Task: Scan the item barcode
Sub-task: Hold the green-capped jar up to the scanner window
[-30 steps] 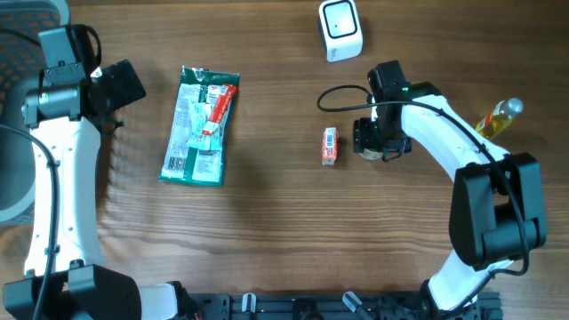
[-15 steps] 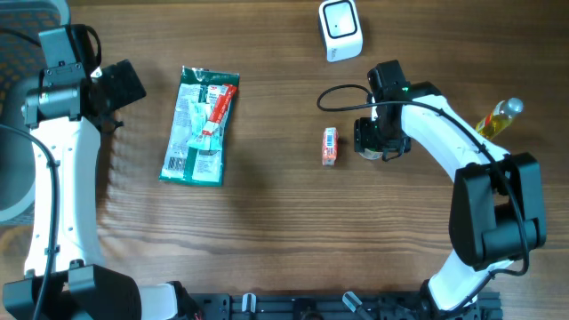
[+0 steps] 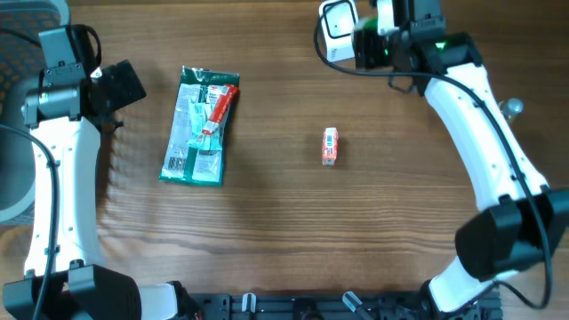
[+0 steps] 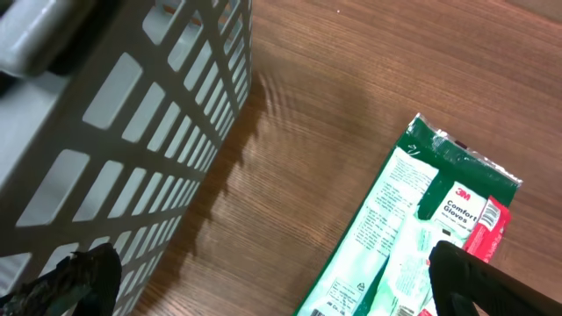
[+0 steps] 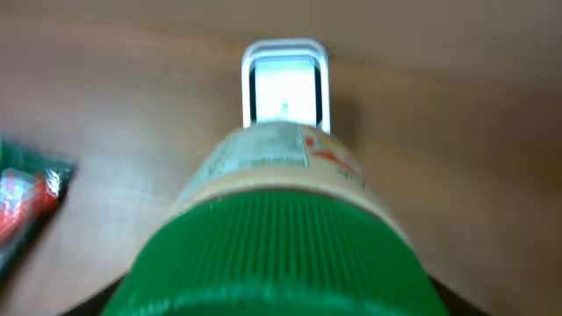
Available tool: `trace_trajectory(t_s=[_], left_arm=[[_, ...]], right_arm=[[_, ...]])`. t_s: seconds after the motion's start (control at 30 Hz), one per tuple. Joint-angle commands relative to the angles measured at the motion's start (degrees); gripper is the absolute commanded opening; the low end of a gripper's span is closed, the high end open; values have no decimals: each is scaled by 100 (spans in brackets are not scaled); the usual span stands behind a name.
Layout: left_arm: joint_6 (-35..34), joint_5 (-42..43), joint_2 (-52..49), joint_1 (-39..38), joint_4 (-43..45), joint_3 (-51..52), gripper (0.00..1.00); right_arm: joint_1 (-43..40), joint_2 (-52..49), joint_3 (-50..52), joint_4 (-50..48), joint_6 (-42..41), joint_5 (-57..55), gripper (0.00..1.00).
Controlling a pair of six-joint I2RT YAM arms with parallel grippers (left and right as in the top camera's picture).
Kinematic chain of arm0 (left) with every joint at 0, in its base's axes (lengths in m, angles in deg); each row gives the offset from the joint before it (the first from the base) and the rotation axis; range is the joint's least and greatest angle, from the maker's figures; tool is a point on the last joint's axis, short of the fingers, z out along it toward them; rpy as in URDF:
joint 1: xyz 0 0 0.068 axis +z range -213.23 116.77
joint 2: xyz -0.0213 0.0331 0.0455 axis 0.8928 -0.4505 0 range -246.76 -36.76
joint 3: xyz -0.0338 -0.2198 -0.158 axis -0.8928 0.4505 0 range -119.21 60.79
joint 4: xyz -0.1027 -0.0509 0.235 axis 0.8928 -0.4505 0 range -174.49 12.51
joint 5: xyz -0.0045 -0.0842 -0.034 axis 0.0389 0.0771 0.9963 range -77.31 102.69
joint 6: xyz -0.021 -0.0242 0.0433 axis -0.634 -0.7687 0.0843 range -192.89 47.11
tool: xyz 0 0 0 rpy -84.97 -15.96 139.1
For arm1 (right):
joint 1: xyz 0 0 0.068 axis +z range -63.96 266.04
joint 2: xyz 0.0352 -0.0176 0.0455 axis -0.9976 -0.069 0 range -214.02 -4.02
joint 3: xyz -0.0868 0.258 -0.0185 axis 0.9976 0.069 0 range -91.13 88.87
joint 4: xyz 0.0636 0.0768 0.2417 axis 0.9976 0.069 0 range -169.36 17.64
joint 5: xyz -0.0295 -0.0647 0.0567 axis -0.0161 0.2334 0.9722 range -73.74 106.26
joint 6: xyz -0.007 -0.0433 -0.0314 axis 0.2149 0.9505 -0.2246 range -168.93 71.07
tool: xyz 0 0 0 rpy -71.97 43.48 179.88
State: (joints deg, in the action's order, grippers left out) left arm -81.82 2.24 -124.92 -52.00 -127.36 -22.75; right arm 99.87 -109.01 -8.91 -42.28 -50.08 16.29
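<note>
My right gripper [image 3: 373, 46] is shut on a jar with a ribbed green lid [image 5: 277, 246] and a tan label. The jar is held in the air just right of the white barcode scanner [image 3: 339, 24] at the table's far edge. In the right wrist view the jar fills the foreground and hides the fingers, with the scanner's window [image 5: 284, 83] right beyond it. My left gripper [image 3: 116, 84] hangs open at the far left, its fingertips [image 4: 75, 281] wide apart and holding nothing.
A green glove packet [image 3: 201, 125] lies left of centre, also in the left wrist view as the glove packet [image 4: 421, 246]. A small orange box [image 3: 330, 146] lies mid-table. A grey slotted basket [image 4: 105, 132] stands by the left gripper. A yellow bottle [image 3: 511, 108] peeks from behind the right arm.
The right arm has lifted the jar from beside the orange box and carried it to the far edge next to the scanner. The left arm has not moved.
</note>
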Motion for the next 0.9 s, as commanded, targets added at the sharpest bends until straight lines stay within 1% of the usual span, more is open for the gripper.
trace_trajectory(t_s=[0.0, 0.13, 0.2, 0.3, 0.37, 0.47, 0.5, 0.53, 0.63, 0.87], left_arm=[[-55, -50, 72, 52, 11, -72, 100], [-55, -50, 72, 52, 11, -72, 100], [-55, -50, 72, 52, 11, -72, 100], [-55, -52, 72, 52, 11, -72, 100], [-55, -50, 72, 52, 11, -72, 100], [-55, -50, 72, 52, 11, -72, 100], [-55, -50, 72, 52, 11, -72, 100], [-55, -50, 72, 52, 11, -72, 100], [-55, -50, 72, 52, 11, -72, 100], [-55, -50, 72, 52, 11, -72, 100]], right_arm=[[17, -660, 20, -1071, 96, -2, 38], [20, -1480, 20, -2398, 101, -2, 40], [20, -1934, 20, -3228, 98, -2, 41], [13, -2232, 20, -4262, 83, -2, 41], [11, -2243, 20, -4739, -428, 0, 40], [-2, -2312, 20, -5154, -693, 0, 40], [-2, -2369, 20, -5222, -699, 0, 40], [-2, -2487, 20, -5348, -699, 129, 37], [-20, -2695, 20, -5606, -699, 302, 37], [-20, -2809, 20, -5764, -704, 299, 37]])
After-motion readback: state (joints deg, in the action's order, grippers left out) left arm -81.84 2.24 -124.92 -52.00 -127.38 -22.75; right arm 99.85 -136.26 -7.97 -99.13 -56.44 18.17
